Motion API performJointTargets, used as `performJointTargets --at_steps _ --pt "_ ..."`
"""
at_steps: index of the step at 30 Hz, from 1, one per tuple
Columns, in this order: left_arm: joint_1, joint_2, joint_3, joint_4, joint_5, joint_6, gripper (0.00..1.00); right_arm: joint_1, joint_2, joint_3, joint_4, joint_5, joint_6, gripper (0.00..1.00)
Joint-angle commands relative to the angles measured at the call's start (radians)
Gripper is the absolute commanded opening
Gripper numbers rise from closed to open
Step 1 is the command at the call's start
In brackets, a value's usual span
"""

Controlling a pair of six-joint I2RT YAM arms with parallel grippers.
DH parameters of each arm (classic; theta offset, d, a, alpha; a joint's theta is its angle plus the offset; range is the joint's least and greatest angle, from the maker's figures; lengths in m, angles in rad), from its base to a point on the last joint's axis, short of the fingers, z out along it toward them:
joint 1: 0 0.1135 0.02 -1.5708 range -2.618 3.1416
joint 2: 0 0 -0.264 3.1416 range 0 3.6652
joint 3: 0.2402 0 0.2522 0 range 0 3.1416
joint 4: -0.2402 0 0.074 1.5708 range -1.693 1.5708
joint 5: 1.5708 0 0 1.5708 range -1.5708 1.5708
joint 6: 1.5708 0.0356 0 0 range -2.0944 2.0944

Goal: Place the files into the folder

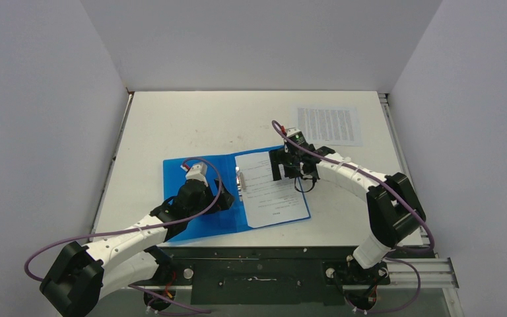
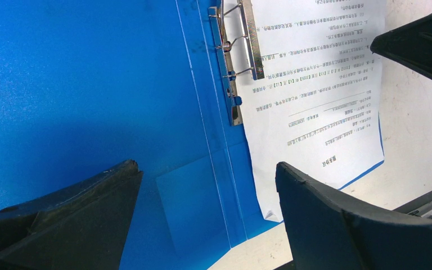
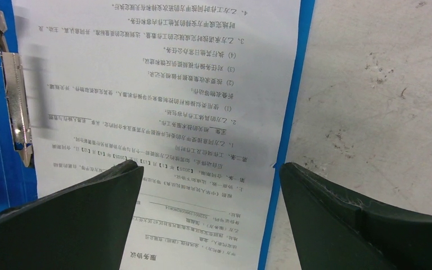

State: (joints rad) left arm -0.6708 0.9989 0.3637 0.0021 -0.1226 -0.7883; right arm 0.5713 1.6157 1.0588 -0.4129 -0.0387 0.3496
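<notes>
While one sheet (image 1: 270, 198) sits in the folder (image 1: 175, 175) (left gripper (image 2: 208, 167), right gripper (image 3: 211, 166) both spread, empty), second sheet (image 1: 328, 124) waits upper right — probably fetch next.

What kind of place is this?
Probably a robot test booth: plain white walls box in the table, and two robot arms are bolted at its edge. A blue folder and printed sheets lie on it.

Near sheet (image 3: 163, 73): Chinese print, heading 服务协议; far sheet (image 1: 329, 125): print illegible.
</notes>
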Motion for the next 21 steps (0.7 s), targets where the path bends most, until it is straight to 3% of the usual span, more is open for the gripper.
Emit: performJointTargets --at_steps 1,11,16,21 --pt "0.005 -0.001 0.044 0.032 0.006 0.008 0.89 0.007 -0.005 0.035 -0.007 0.085 -0.001 0.97" --pt "0.005 -0.028 0.180 -0.087 -0.018 0.055 0.89 -0.061 -0.115 0.041 -0.013 0.180 0.035 1.00" --pt "0.005 -0.001 0.319 -0.124 -0.036 0.096 0.89 -0.131 -0.178 0.020 0.025 0.188 0.074 0.94" --pt "0.005 0.101 0.447 -0.053 -0.001 0.100 0.89 -0.162 -0.221 0.004 0.062 0.278 0.114 0.90"
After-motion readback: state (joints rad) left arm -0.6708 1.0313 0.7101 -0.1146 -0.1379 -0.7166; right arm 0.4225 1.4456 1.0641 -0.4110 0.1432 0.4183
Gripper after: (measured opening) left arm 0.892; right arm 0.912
